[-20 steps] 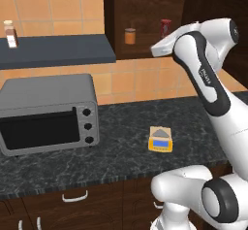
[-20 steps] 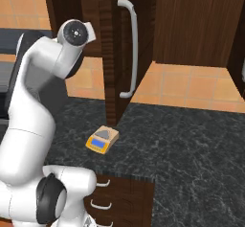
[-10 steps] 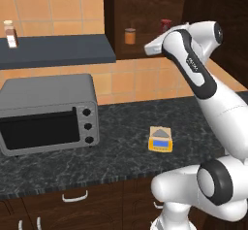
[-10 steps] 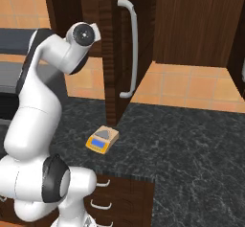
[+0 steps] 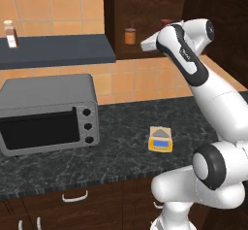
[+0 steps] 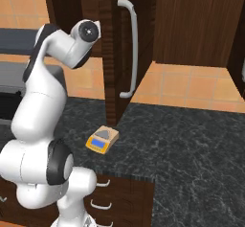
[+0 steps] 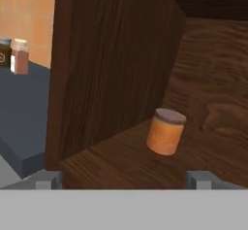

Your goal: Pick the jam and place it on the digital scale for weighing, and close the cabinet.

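Hand view is showing the jam [image 7: 165,131] sitting untouched on the cabinet [image 7: 111,73] shelf set back from its front edge; the gripper [image 7: 121,179] is standing wide and empty. The digital scale [image 5: 161,139] is lying bare mid-worktop; nothing is finished.

Even, soft rendered light, dim inside the cabinet [image 7: 116,64], faint shadows, slightly coarse, blurry pictures.

Orange tiled wall [image 5: 63,3] behind a dark speckled counter [image 6: 191,144]; grey toaster oven [image 5: 46,112] under a blue-grey shelf [image 5: 58,51].
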